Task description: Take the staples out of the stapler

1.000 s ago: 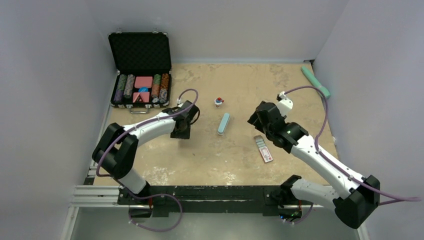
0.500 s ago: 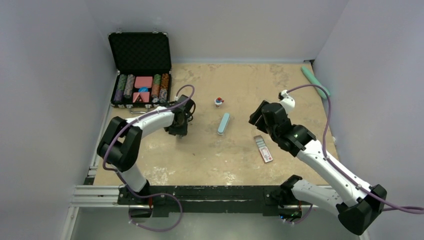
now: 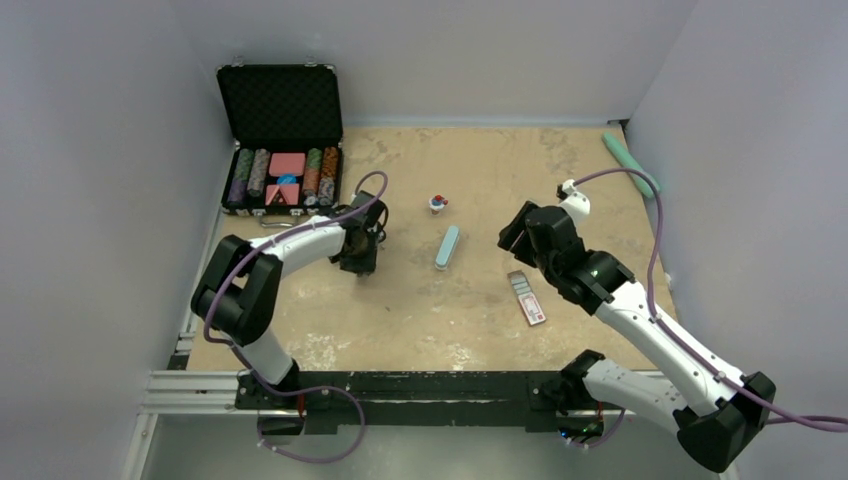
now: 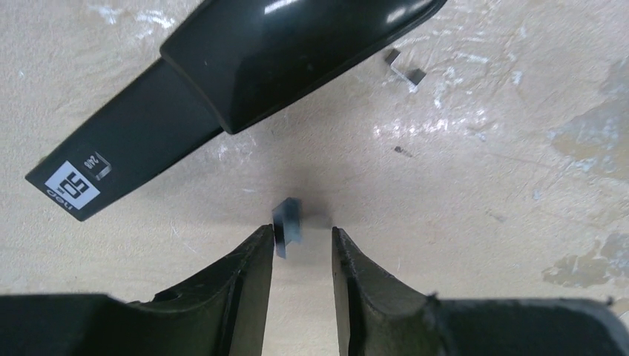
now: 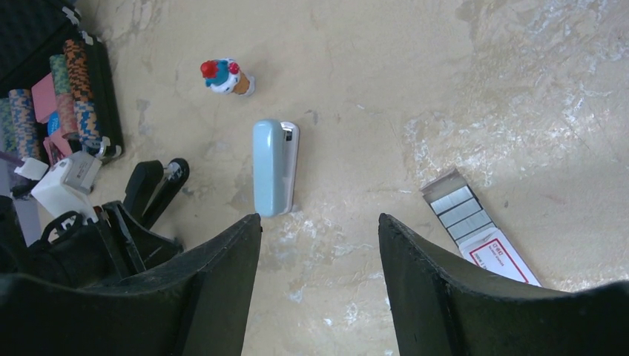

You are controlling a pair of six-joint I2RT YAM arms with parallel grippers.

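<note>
The black stapler (image 4: 222, 67) lies slantwise on the table just beyond my left gripper (image 4: 301, 231); it also shows as a dark hinged shape (image 5: 156, 189) in the right wrist view. A short silvery strip of staples (image 4: 288, 222) stands on edge at the tip of the left finger, touching that finger only. The jaws are narrow, with a clear gap between them. Another loose staple (image 4: 404, 70) lies farther off. My left gripper (image 3: 360, 266) points down at the table. My right gripper (image 3: 512, 232) (image 5: 319, 219) hovers open and holds nothing.
A pale blue oblong bar (image 3: 447, 247) lies mid-table, with a small toy figure (image 3: 437, 204) behind it. A red, white and grey pack (image 3: 527, 297) lies below the right gripper. An open case of poker chips (image 3: 283, 150) stands at back left, and a green bar (image 3: 630, 162) at back right.
The left gripper has shifted slightly back and left, and its jaws have narrowed a little. The right arm has barely moved.
</note>
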